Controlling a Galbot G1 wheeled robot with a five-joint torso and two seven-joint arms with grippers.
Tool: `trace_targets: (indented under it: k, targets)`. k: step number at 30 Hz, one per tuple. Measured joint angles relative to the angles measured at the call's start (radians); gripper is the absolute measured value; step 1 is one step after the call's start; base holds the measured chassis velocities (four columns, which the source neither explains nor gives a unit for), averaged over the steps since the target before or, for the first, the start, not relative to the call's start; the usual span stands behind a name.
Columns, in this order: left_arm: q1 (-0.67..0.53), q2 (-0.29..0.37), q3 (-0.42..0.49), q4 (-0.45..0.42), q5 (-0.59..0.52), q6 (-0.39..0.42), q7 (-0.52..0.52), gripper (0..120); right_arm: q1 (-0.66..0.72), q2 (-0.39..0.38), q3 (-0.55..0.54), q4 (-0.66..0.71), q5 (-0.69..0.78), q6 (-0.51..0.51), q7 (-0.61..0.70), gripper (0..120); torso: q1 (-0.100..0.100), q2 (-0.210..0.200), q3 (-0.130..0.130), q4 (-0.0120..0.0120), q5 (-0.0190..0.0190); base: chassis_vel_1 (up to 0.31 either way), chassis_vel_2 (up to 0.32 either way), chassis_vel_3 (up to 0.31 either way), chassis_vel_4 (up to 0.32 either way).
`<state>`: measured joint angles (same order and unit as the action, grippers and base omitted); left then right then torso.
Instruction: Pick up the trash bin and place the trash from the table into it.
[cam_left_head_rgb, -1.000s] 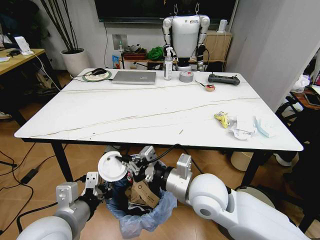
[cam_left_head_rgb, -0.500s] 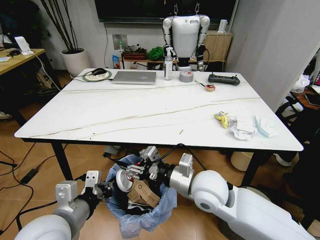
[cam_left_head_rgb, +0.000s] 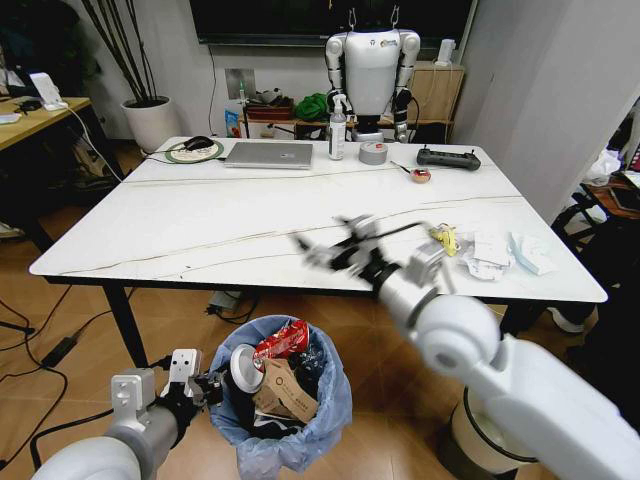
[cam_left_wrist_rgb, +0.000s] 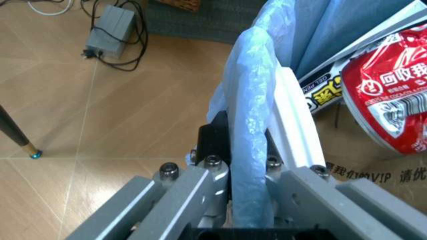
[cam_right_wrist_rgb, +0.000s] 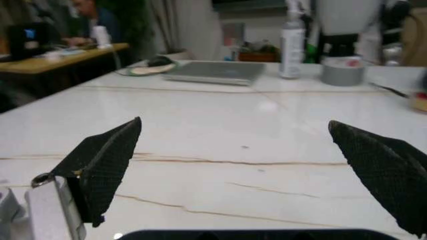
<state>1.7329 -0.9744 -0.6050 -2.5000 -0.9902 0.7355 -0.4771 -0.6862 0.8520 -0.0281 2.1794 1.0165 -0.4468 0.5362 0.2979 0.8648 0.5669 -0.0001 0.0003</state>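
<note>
The trash bin, lined with a light-blue bag, hangs below the table's front edge. My left gripper is shut on its rim. Inside lie a paper cup, a crushed red drink can and brown cardboard. My right gripper hovers open over the white marble-look table near its front edge, with nothing between its black fingers. More trash lies on the table's right side: a yellow scrap, white tissues and a pale blue packet.
At the table's far side stand a laptop, a spray bottle, a tape roll and a black controller. Another robot stands behind. A cream bucket sits under the table's right end.
My right gripper has let go of the paper cup, which now lies in the bin, and has risen from the bin to above the table, moving right. The left gripper stays on the rim.
</note>
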Motion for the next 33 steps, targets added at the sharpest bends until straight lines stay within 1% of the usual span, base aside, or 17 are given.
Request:
trace_targets:
  k: [1, 4, 7, 9, 10, 14, 19, 24, 27, 29, 30, 33]
  targets:
    - [0.0, 0.0, 0.0, 0.0, 0.0, 0.0, 0.0, 0, 0.0, 0.0, 0.0, 0.0, 0.0, 0.0, 0.0, 100, 0.0, 0.0, 0.0, 0.0, 0.0, 0.0, 0.0, 0.0, 0.0]
    - [-0.001, 0.002, 0.002, 0.0, 0.001, 0.0, 0.003, 0, 0.02, -0.042, 0.051, -0.023, 0.074, -0.056, 0.056, 100, 0.0, 0.0, 0.0, -0.0001, -0.0001, 0.0, 0.0, 0.0, 0.0]
    - [-0.001, 0.003, 0.002, 0.0, 0.003, 0.0, 0.008, 0, 0.046, -0.071, 0.07, -0.083, 0.133, -0.09, 0.076, 100, 0.0, 0.0, 0.0, 0.0, -0.0002, 0.0, 0.0, 0.0, 0.0]
    - [-0.001, 0.004, 0.002, 0.0, 0.004, 0.0, 0.009, 0, 0.054, -0.074, 0.074, -0.104, 0.144, -0.103, 0.078, 100, 0.0, 0.0, 0.0, 0.0, 0.0, 0.0, 0.0, 0.0, 0.0]
    - [-0.001, 0.004, 0.002, 0.0, 0.004, 0.0, 0.01, 0, 0.072, -0.078, 0.08, -0.158, 0.163, -0.133, 0.081, 100, 0.0, 0.0, 0.0, 0.0001, 0.0, 0.0, 0.0, 0.0, 0.0]
    - [-0.001, 0.003, 0.001, 0.0, 0.004, 0.0, 0.011, 0, 0.098, -0.076, 0.077, -0.236, 0.181, -0.156, 0.07, 100, 0.0, 0.0, 0.0, 0.0002, -0.0001, 0.0, 0.0, 0.0, 0.0]
    - [-0.001, 0.003, -0.001, 0.0, 0.003, 0.0, 0.012, 0, 0.096, -0.074, 0.077, -0.29, 0.184, -0.178, 0.051, 100, 0.0, 0.0, 0.0, 0.0003, -0.0001, 0.0, 0.0, 0.0, 0.0]
    - [-0.001, 0.006, -0.006, 0.0, 0.001, 0.0, 0.012, 0, 0.084, -0.08, 0.091, -0.314, 0.182, -0.19, 0.045, 100, 0.0, 0.0, 0.0, 0.0001, 0.0, 0.0, 0.0, 0.0, 0.0]
    - [-0.004, 0.006, -0.004, 0.0, 0.0, 0.0, 0.012, 0, 0.085, -0.082, 0.092, -0.319, 0.182, -0.194, 0.042, 94, 0.0, 0.0, 0.0, 0.0001, 0.0, 0.0, 0.0, 0.0, 0.0]
    - [-0.007, 0.007, -0.003, 0.0, -0.001, 0.0, 0.013, 0, 0.082, -0.086, 0.091, -0.322, 0.177, -0.195, 0.037, 84, 0.0, 0.0, 0.0, 0.0001, -0.0002, 0.0, 0.0, 0.0, 0.0]
    - [-0.007, 0.007, -0.003, 0.0, -0.001, 0.0, 0.013, 0, 0.082, -0.086, 0.091, -0.322, 0.177, -0.195, 0.037, 84, 0.0, 0.0, 0.0, 0.0001, -0.0002, 0.0, 0.0, 0.0, 0.0]
    - [-0.007, 0.007, -0.007, 0.0, -0.004, 0.0, 0.013, 0, 0.071, -0.09, 0.082, -0.326, 0.151, -0.195, 0.026, 72, 0.0, 0.0, 0.0, 0.0001, 0.0, 0.0, 0.0, 0.0, 0.0]
